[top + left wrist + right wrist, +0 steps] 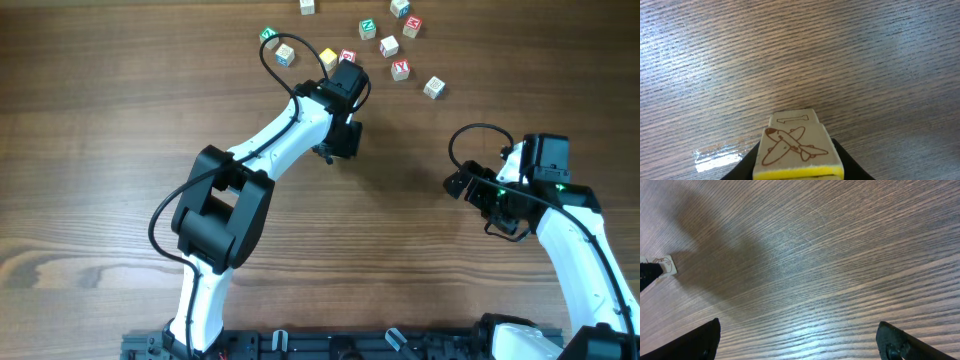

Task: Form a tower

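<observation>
left gripper (799, 162) — fingers pinched shut on the airplane cube (795, 145), pale wood with one yellow side.
tower (792, 119) — seen only as a second cube with an outlined i, touching the airplane cube on its far side; whether one sits on the other cannot be told. place: near the middle of the tabletop (100, 150), about mid-width.
loose cubes (389, 45) — scattered along the far edge.
right gripper (797, 345) — fingers spread wide over bare wood, near the right edge, holding nothing.
</observation>
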You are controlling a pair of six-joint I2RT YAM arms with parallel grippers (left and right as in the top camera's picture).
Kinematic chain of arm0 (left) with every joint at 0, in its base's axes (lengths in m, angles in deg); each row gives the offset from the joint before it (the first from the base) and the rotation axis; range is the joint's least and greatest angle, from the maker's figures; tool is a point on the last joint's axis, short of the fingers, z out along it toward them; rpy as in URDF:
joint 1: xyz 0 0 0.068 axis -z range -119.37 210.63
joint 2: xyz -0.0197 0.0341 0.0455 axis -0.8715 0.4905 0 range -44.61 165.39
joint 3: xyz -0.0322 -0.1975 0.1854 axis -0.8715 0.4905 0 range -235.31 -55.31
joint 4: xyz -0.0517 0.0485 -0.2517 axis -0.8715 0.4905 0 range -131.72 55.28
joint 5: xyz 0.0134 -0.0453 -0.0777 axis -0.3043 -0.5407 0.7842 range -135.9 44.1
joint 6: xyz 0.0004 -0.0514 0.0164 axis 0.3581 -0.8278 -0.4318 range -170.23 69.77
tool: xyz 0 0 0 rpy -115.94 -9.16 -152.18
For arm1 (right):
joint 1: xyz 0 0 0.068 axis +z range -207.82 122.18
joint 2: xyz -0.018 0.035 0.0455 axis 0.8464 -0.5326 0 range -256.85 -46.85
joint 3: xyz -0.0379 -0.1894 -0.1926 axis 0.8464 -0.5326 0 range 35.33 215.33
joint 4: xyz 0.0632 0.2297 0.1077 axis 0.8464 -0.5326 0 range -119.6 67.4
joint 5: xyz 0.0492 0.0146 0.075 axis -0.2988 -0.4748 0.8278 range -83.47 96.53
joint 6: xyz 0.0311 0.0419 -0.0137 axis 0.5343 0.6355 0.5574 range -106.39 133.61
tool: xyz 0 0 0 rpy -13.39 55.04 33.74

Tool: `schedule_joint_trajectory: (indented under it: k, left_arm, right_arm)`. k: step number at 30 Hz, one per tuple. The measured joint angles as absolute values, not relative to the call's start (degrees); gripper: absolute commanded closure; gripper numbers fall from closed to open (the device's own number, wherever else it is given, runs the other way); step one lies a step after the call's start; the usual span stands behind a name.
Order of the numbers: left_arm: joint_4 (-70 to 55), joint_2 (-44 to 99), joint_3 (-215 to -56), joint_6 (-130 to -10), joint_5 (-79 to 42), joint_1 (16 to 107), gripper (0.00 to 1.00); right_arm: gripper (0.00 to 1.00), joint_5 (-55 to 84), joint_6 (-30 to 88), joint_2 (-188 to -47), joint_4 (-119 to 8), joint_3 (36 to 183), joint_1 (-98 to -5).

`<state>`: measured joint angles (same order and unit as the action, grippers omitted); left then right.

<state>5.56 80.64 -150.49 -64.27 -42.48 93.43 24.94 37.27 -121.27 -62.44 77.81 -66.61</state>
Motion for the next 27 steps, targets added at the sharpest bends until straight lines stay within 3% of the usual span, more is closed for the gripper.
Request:
schedule_joint_trajectory:
  k: [5,8,11,22,27]
  left_arm:
    - [5.54,80.64,-150.51,-64.29,-42.65,93.43,0.76]
    - [5.69,80.64,-150.51,-64.14,-42.65,93.43,0.51]
    - [6.76,80.64,-150.40,-64.29,-42.65,93.43,0.45]
    - [8.62,80.55,-150.40,-64.29,-42.65,93.43,0.39]
    - [11.51,73.05,-150.38,-64.29,-42.67,93.43,0.33]
  right_arm:
    - [0.00,24.97,37.27,-121.27,-62.44,77.81,-66.61]
    - [0.00,24.97,37.27,-121.27,-62.44,77.81,-66.61]
    - [0.01,24.94,37.27,-121.27,-62.44,77.81,-66.61]
    - [0.00,24.94,37.27,-121.27,-61.96,77.81,-66.61]
    - [0.00,24.94,37.27,-121.27,-61.91,77.81,-66.61]
